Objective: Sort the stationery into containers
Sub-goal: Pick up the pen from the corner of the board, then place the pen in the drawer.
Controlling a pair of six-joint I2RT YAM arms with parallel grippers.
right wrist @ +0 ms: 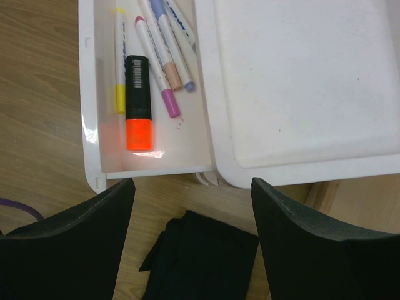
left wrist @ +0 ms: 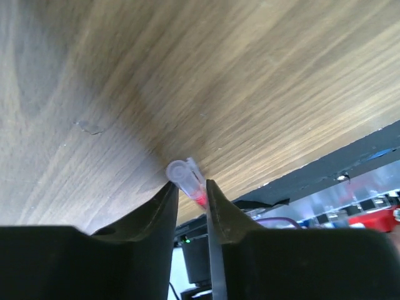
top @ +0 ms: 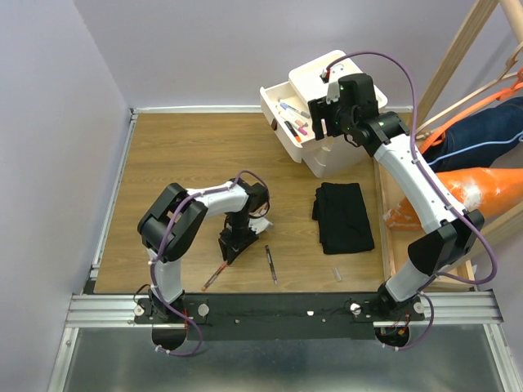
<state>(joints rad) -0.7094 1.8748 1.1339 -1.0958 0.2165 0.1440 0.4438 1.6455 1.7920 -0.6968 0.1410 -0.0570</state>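
Down near the front edge of the wooden table (top: pixel 180 155), the left gripper (top: pixel 231 249) is nosed onto a clear pen with red inside (left wrist: pixel 187 177). Its jaws are narrow and sit right up against the pen's capped end on both sides. Honestly can't tell if it's actually clamped or just touching.

A dark pen (top: pixel 270 264) lies just beside it, not picked up. The right gripper (right wrist: pixel 192 187) is spread wide with nothing in it, hanging by the cabinet end of the open drawer (right wrist: pixel 87 94) of the white cabinet (right wrist: pixel 300 81). In the drawer are an orange highlighter (right wrist: pixel 138 103) and a few markers.

What worries me:
- The grab looks like it's on the very tip of the pen. My guess is it could pivot or squirt out on the lift.
- The pen lies flat on the wood, so the fingertips might scrape the table instead of getting under it.
- If the pen dangles by one end, it could swing and miss the narrow drawer.
- With the right arm parked over the drawer, the arms could bump.
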